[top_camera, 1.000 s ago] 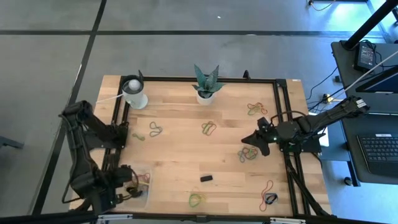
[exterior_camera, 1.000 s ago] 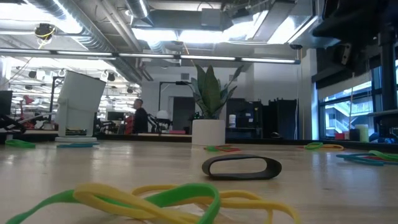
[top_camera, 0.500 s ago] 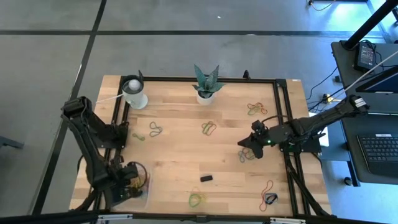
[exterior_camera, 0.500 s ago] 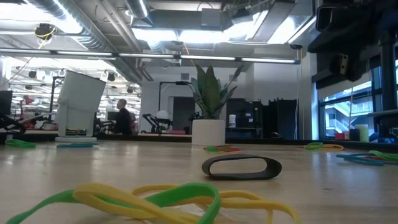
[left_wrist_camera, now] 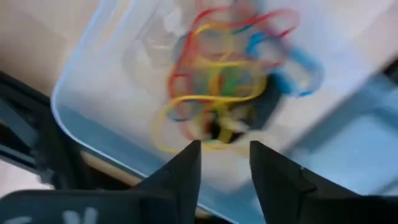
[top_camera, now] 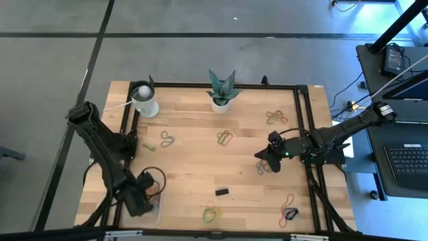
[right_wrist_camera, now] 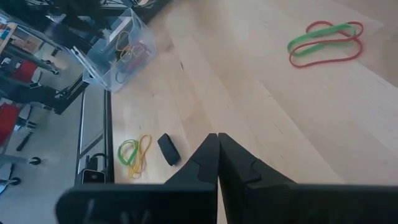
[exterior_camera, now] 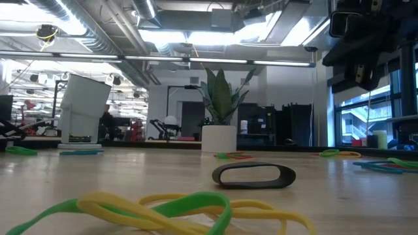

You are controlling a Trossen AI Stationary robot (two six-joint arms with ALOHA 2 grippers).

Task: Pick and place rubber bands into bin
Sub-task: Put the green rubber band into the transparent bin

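No writing is readable anywhere. The left claw (left_wrist_camera: 224,155), fingers apart and empty, hangs over the bin (top_camera: 152,201) at the pale wooden tabletop's (top_camera: 194,167) near-left corner, where rubber bands (left_wrist_camera: 217,81) lie tangled. The right claw (right_wrist_camera: 217,155), shut and empty, hovers above the tabletop. Behind: an open workshop with ceiling lights.

Both arms are matte black with jointed segments. A black cable loops off the left arm (top_camera: 110,161). The right arm (top_camera: 334,134) has a white band at its elbow. Pincer fingers (right_wrist_camera: 205,168) are dark, flat and tapered.
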